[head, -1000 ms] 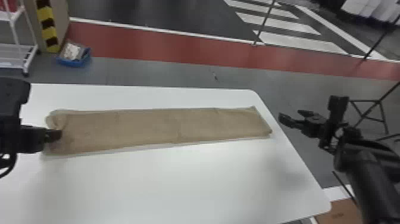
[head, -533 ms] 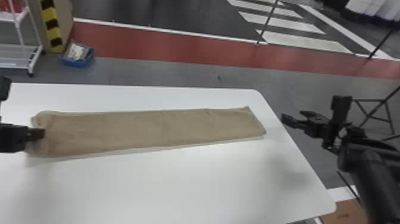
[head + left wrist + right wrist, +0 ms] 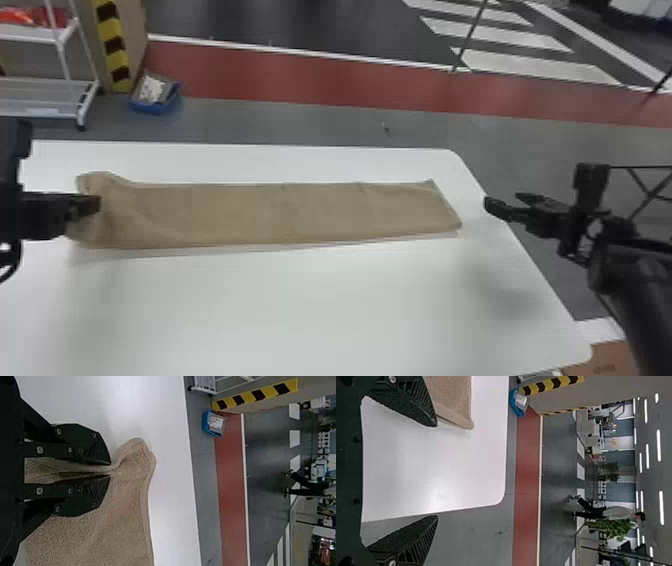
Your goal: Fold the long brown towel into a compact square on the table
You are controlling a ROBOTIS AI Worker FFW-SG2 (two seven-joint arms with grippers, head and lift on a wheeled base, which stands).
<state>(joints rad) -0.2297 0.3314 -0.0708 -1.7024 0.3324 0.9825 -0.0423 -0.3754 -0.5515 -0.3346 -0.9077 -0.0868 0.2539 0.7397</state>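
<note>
The brown towel [image 3: 280, 212] lies as a long flat strip across the white table, its left end rumpled and slightly raised. At that end my left gripper [image 3: 96, 204] is starting to open around the towel. In the left wrist view, cloth [image 3: 115, 514] is gathered in a ridge between the fingers of the left gripper [image 3: 109, 470]. My right gripper [image 3: 502, 201] stands open at the table's right edge, just beyond the towel's right end. Nothing is between the fingers of the right gripper [image 3: 436, 471] in its wrist view, where a towel corner [image 3: 453, 399] appears beside one finger.
Bare white tabletop [image 3: 320, 310] spreads in front of the towel, with a narrower strip behind it. A white rack [image 3: 45, 102] and a blue bin [image 3: 155, 106] stand on the floor past the back edge. A cardboard box [image 3: 600, 360] sits at the lower right.
The left gripper has gone leftward over the table and slightly toward the back, dragging the towel left. The towel's left end now bunches more. The whole head view has shifted a little.
</note>
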